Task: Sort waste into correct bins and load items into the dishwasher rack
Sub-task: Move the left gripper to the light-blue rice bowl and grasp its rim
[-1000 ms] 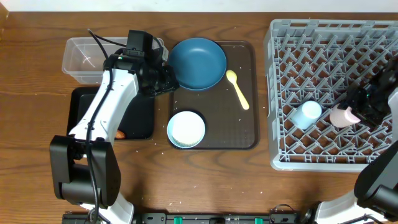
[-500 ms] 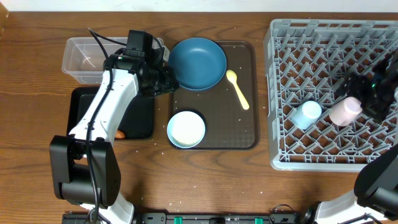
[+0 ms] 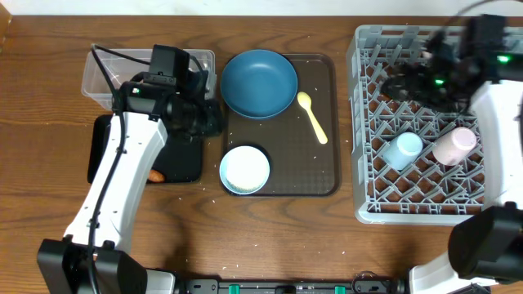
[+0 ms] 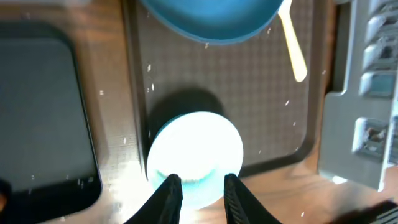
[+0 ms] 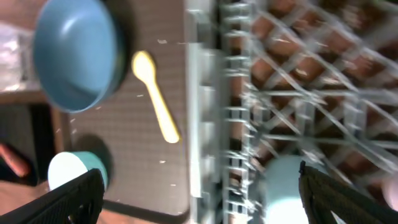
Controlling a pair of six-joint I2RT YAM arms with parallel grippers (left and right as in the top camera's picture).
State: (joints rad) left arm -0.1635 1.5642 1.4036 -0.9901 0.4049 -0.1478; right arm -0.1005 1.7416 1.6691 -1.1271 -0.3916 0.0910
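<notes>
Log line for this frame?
left jaws: part-open, empty, near white bowl | right jaws: wide, empty | pink cup, blue cup: in rack

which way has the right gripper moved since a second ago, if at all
Yes. From the pink cup, the right gripper swung left toward the far edge of the dishwasher rack.

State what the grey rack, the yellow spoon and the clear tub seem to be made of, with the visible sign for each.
Grey rack: probably moulded plastic with a matt finish, since it is one even grey lattice with thick pegs.
Yellow spoon: likely plastic and smooth, a single piece in an even pale colour.
Clear tub: transparent plastic, slightly glossy, since you can see through its walls.
</notes>
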